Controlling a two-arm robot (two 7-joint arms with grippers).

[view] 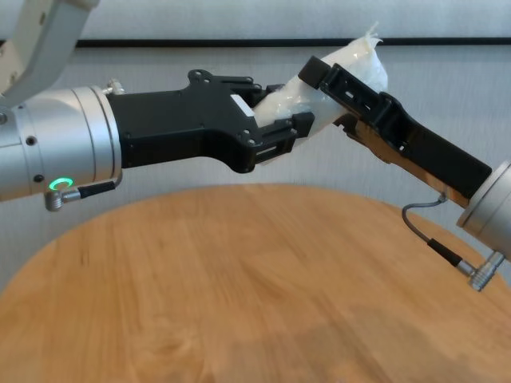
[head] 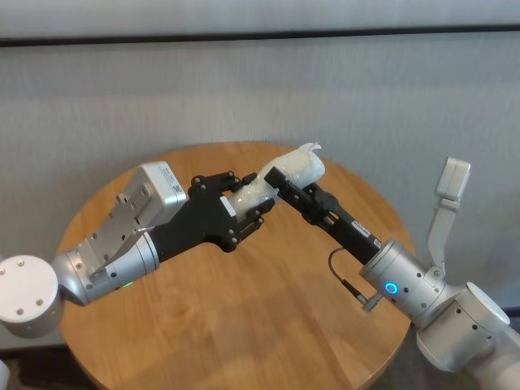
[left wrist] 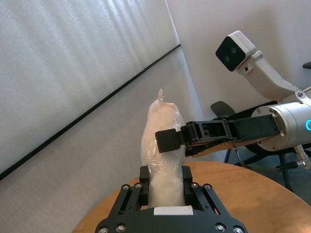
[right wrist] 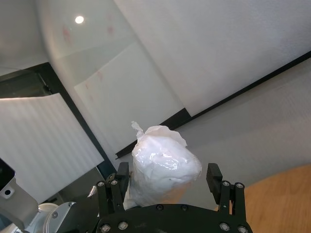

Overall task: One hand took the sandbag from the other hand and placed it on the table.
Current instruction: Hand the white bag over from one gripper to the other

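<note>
The sandbag (head: 292, 174) is a white lumpy pouch in clear plastic, held in the air above the round wood table (head: 244, 325). My left gripper (head: 248, 200), with the green light, is shut on the bag's lower end; its fingers (left wrist: 187, 180) press both sides. My right gripper (head: 286, 175), with the blue light, reaches in from the right. Its fingers (right wrist: 214, 175) stand on either side of the bag's upper part (right wrist: 163, 167), and a thin gap shows beside one of them. The twisted tip (view: 369, 36) points up and away.
Both arms meet over the far half of the table (view: 239, 279). A thin grey cable (head: 341, 272) loops off the right wrist. The right arm's wrist camera (head: 452, 179) sticks up at the right. A grey wall stands behind the table.
</note>
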